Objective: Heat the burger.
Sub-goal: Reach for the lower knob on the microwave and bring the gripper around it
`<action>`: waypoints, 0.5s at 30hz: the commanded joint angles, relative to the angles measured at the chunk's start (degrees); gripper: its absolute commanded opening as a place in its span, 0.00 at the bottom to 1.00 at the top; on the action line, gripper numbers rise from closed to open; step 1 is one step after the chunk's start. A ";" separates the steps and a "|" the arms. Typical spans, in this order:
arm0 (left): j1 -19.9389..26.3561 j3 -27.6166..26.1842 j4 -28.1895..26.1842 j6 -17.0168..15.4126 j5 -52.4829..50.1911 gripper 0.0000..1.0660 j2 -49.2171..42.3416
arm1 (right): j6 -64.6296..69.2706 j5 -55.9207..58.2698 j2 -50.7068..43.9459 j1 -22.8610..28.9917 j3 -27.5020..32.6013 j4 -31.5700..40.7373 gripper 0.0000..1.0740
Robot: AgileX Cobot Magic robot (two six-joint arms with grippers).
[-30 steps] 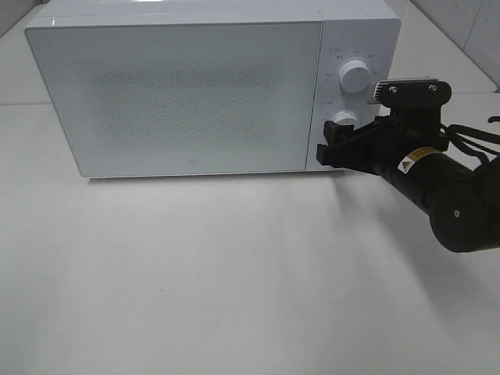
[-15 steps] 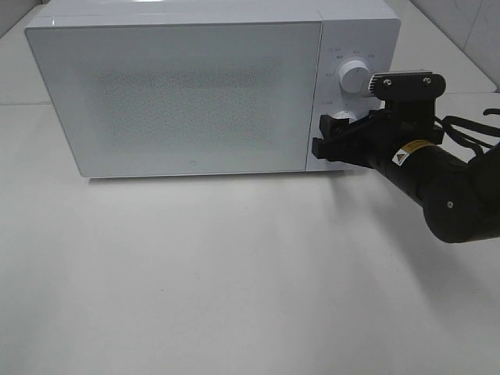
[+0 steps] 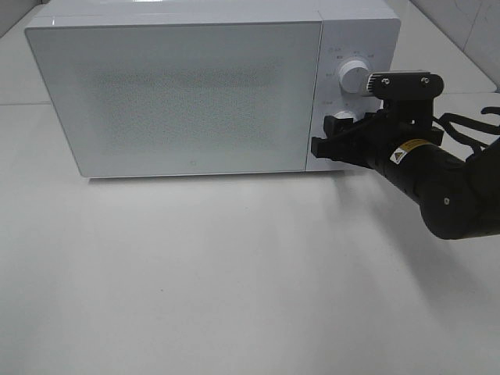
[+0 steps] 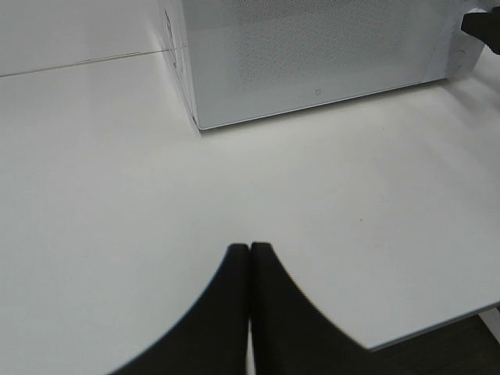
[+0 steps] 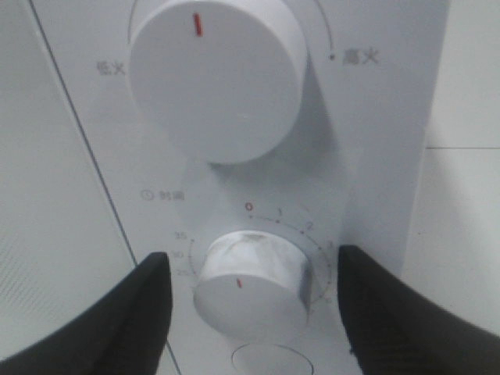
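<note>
The burger is out of view; the white microwave [image 3: 195,94] stands with its door closed. My right gripper [image 3: 334,134] is up against the control panel. In the right wrist view it [image 5: 250,273] straddles the lower timer knob [image 5: 254,285], a black finger [image 5: 148,305] on each side with a small gap to the knob, so it is open. The knob's red mark points up, and the upper power knob [image 5: 215,78] sits above it. My left gripper [image 4: 250,248] hovers over the table in front of the microwave, its fingers pressed together on nothing.
The microwave fills the back of the white table [image 3: 234,273]. The right arm [image 3: 445,195] reaches in from the right edge, with black cables behind it. The table's near edge [image 4: 461,316] shows in the left wrist view.
My right gripper has shifted only slightly, and its fingers have closed a little around the lower knob. The microwave has not moved.
</note>
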 commanded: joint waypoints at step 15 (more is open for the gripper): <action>0.17 0.17 -0.11 -0.11 -0.52 0.00 -1.15 | -1.09 1.43 -0.23 -0.23 -1.15 -0.34 0.25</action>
